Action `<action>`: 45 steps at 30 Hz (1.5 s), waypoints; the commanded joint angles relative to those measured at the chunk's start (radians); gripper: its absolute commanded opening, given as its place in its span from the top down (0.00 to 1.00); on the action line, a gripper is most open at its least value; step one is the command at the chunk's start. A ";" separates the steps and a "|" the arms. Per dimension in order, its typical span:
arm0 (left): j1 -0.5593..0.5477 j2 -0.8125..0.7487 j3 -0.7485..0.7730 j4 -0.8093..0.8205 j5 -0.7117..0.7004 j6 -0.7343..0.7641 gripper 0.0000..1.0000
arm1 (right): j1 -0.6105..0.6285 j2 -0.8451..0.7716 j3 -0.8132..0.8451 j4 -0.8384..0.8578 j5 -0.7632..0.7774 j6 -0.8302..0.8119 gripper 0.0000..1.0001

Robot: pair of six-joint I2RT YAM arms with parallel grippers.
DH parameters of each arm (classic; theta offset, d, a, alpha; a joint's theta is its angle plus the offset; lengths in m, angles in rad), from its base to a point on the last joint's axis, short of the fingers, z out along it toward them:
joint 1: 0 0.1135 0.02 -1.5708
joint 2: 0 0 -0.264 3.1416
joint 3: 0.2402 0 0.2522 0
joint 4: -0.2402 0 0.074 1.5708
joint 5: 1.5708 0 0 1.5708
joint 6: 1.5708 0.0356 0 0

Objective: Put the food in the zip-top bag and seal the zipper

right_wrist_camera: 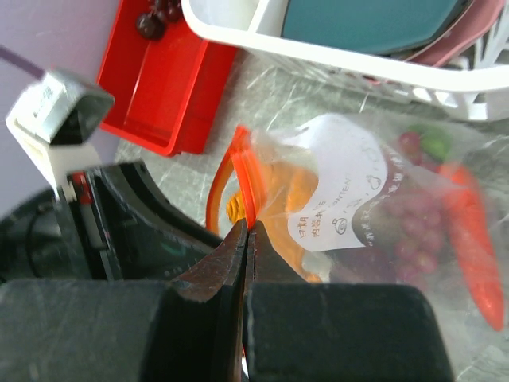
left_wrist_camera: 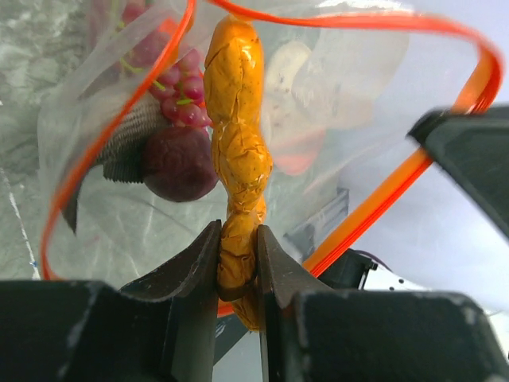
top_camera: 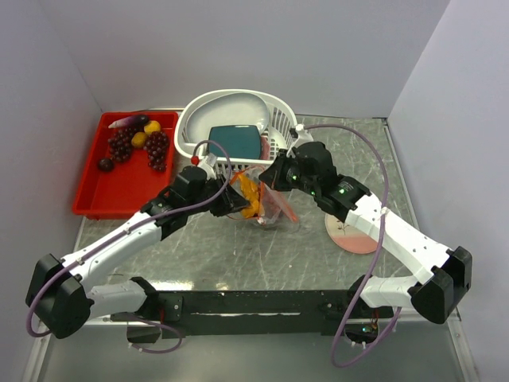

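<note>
My left gripper (left_wrist_camera: 237, 247) is shut on a long, lumpy orange-yellow toy food (left_wrist_camera: 238, 119) and holds it in the open mouth of the clear zip-top bag (top_camera: 274, 208). My right gripper (right_wrist_camera: 248, 231) is shut on the bag's red-orange zipper strip (right_wrist_camera: 246, 179) and holds the mouth up. Inside the bag are a grey fish (left_wrist_camera: 131, 139), pink grapes (left_wrist_camera: 187, 95), a dark round fruit (left_wrist_camera: 179, 163) and an orange carrot (right_wrist_camera: 473, 239). In the top view both grippers, left (top_camera: 238, 199) and right (top_camera: 274, 179), meet at the bag at mid-table.
A red tray (top_camera: 111, 191) at the back left holds dark grape bunches (top_camera: 157, 149), yellow fruit (top_camera: 151, 127) and an eggplant (top_camera: 131, 122). A white slotted basket (top_camera: 231, 99) with a teal dish (top_camera: 235, 142) stands behind the bag. A pink-and-cream plate (top_camera: 354, 235) lies under my right arm.
</note>
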 commanded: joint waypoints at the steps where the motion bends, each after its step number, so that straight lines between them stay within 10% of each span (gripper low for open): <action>1: -0.031 -0.018 0.025 0.041 -0.035 -0.019 0.87 | 0.007 0.016 0.094 0.001 0.048 -0.024 1.00; 8: -0.031 0.066 0.120 -0.007 -0.079 0.018 0.78 | 0.020 -0.013 0.066 0.018 0.016 0.001 1.00; 13: -0.029 0.114 0.181 -0.002 -0.081 0.032 0.30 | 0.027 -0.025 0.055 -0.008 0.050 -0.010 1.00; 16: -0.031 0.090 0.178 -0.013 -0.088 0.041 0.21 | 0.023 -0.025 0.060 -0.023 0.074 -0.025 1.00; 30: 0.058 -0.134 0.238 -0.261 -0.291 0.109 0.43 | 0.002 -0.062 0.057 -0.026 0.082 -0.041 1.00; 45: 0.715 0.287 0.476 -0.151 -0.297 0.236 0.26 | -0.010 -0.119 -0.069 0.015 0.007 -0.087 1.00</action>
